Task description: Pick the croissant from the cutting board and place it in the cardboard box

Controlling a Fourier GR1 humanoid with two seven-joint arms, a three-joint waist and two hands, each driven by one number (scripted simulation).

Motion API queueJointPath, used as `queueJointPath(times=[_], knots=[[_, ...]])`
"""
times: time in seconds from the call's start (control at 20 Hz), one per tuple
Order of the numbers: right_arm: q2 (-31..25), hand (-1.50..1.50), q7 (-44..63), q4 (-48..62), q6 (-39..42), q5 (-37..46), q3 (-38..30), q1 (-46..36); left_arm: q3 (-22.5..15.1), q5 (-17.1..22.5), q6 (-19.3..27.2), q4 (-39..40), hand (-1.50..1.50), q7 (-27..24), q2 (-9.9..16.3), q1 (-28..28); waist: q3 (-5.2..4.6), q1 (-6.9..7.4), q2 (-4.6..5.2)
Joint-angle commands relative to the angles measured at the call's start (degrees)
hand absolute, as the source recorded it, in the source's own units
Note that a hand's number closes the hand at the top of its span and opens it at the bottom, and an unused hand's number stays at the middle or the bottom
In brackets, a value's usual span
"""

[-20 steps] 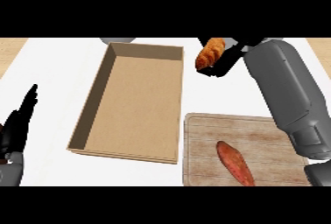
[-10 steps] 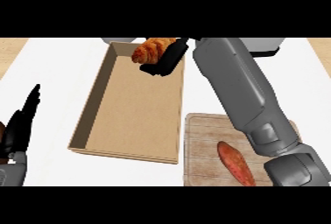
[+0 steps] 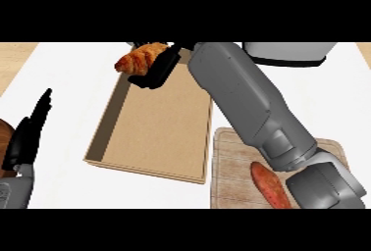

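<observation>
Right hand (image 3: 161,66) curls round the flaky golden croissant (image 3: 140,58) above the far end of the long cardboard box (image 3: 109,132). Left hand (image 3: 27,135) rests open, left of the box.

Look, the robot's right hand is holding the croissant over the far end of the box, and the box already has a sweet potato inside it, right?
Not quite. The right hand does hold the croissant over the far end of the cardboard box, but the head view shows the sweet potato lying on the cutting board, not in the box.
</observation>
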Motion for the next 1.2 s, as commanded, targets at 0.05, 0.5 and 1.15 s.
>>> queueJointPath(times=[0.05,0.5,1.15], knots=[[0.2,1.5,1.3,3.8,-4.7,-5.8,8.6,-0.8,0.1,-0.5,-0.9,1.2,0.0,0.2,0.9,-2.4,-0.05,1.64,0.33],[0.2,-1.5,11.2,5.8,-6.1,-14.9,15.3,2.0,-2.3,-1.0,-2.0,1.5,0.0,-0.1,-0.8,-4.4,-0.11,5.19,0.98],[0.2,-1.5,3.2,0.9,-16.4,-30.4,14.9,4.6,-1.4,-2.0,-0.2,2.4,0.0,-0.1,-1.1,-5.3,0.02,3.66,0.78]])
